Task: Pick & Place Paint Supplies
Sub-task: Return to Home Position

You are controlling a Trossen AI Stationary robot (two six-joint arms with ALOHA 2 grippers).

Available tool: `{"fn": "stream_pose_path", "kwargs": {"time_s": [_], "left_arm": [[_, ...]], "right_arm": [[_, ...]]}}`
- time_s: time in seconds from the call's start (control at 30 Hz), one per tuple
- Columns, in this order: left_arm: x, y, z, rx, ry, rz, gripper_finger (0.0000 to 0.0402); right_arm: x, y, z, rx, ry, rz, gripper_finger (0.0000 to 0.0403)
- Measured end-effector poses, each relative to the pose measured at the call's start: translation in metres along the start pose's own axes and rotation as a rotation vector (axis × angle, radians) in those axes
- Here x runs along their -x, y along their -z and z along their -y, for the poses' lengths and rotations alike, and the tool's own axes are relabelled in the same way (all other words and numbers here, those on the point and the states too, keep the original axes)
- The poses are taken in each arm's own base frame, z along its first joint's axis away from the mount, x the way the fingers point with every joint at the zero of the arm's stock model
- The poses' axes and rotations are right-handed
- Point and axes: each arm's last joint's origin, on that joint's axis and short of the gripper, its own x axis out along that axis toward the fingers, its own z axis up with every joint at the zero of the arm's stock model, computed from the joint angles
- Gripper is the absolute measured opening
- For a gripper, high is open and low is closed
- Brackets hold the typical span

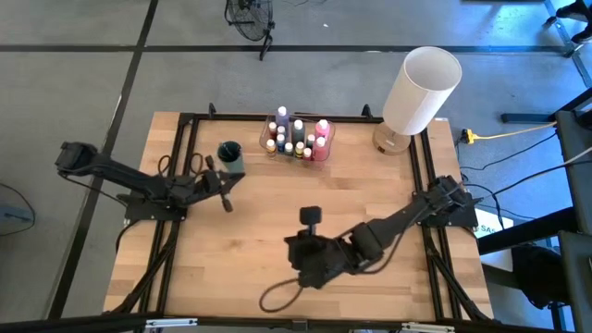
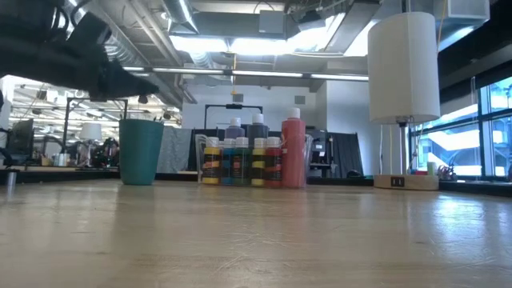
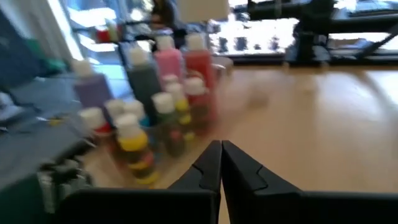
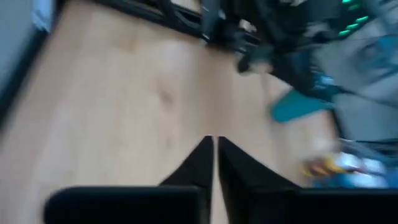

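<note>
Several small paint bottles [image 1: 298, 137] with pale caps stand upright in a tight cluster at the table's far middle, also seen in the low view [image 2: 254, 158] and the left wrist view [image 3: 163, 93]. My left gripper [image 1: 233, 182] is shut and empty at the table's left, near a teal cup [image 1: 229, 154], pointing roughly level toward the bottles; its fingertips [image 3: 221, 149] meet. My right gripper [image 1: 310, 215] is shut and empty over the table's middle, slanting down, with its fingertips [image 4: 214, 144] together above bare wood.
A large white cylinder [image 1: 421, 88] stands on a base at the far right corner. The teal cup [image 2: 141, 150] stands left of the bottles. A clear container [image 1: 271, 141] surrounds the bottles. A dark cable loop [image 1: 277, 294] lies near the front edge. Bare wood [image 1: 370, 176] spreads right of centre.
</note>
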Motion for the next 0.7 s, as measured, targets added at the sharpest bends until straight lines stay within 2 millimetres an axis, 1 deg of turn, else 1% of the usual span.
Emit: {"fn": "stream_pose_path", "kwargs": {"time_s": [0.2,0.33,0.4,0.5,0.63,0.7], "left_arm": [[0.006,0.007,-0.001,0.039,0.156,-0.080,0.0002],[0.008,0.007,-0.005,0.050,0.152,-0.086,0.0002],[0.008,0.004,-0.007,0.059,0.155,-0.064,0.0002],[0.010,0.001,-0.009,0.071,0.205,-0.029,0.0001],[0.013,-0.002,-0.011,0.048,0.323,-0.004,0.0002],[0.014,-0.002,-0.013,0.054,0.339,-0.003,0.0001]], "right_arm": [[0.046,0.014,0.029,-0.045,-0.052,-0.091,0.0003],[0.069,0.022,0.049,0.015,-0.077,-0.133,0.0002],[0.077,0.026,0.062,0.000,-0.112,-0.165,0.0001],[0.088,0.031,0.078,-0.050,-0.245,-0.205,0.0001],[0.099,0.032,0.086,-0.037,-0.425,-0.184,0.0001],[0.106,0.032,0.089,-0.031,-0.488,-0.158,0.0001]]}}
